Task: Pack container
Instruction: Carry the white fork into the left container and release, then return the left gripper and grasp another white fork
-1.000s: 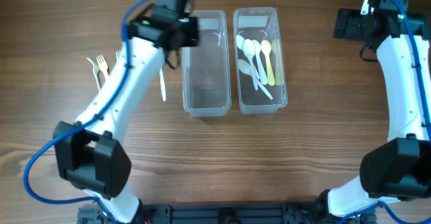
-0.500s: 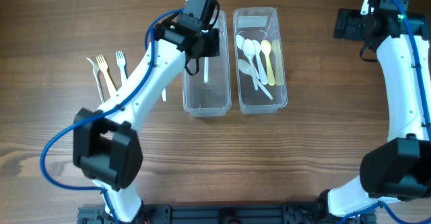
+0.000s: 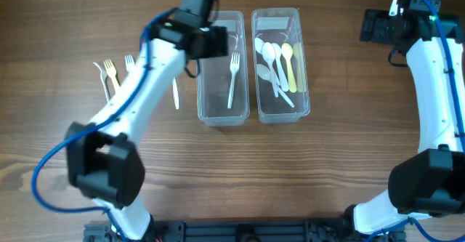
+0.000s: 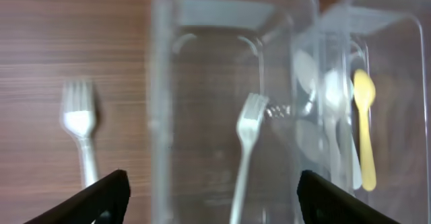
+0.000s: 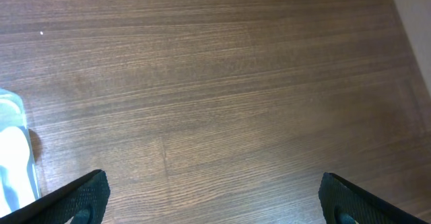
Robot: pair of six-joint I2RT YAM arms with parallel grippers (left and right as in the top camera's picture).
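Two clear containers stand side by side. The left container holds one white fork, which lies free on its floor. The right container holds several white spoons and a yellow spoon. My left gripper hovers over the far left rim of the left container, open, nothing between its fingers. In the left wrist view the fork lies ahead of the open left gripper. My right gripper stays at the far right, open over bare wood.
More forks lie on the table left of the containers: a yellowish one, a white one and another white piece. One fork shows blurred in the left wrist view. A container corner edges the right wrist view.
My left gripper opened and let go of the white fork, which now lies in the left container. The gripper drew back toward the container's far left rim. The right arm stayed still.
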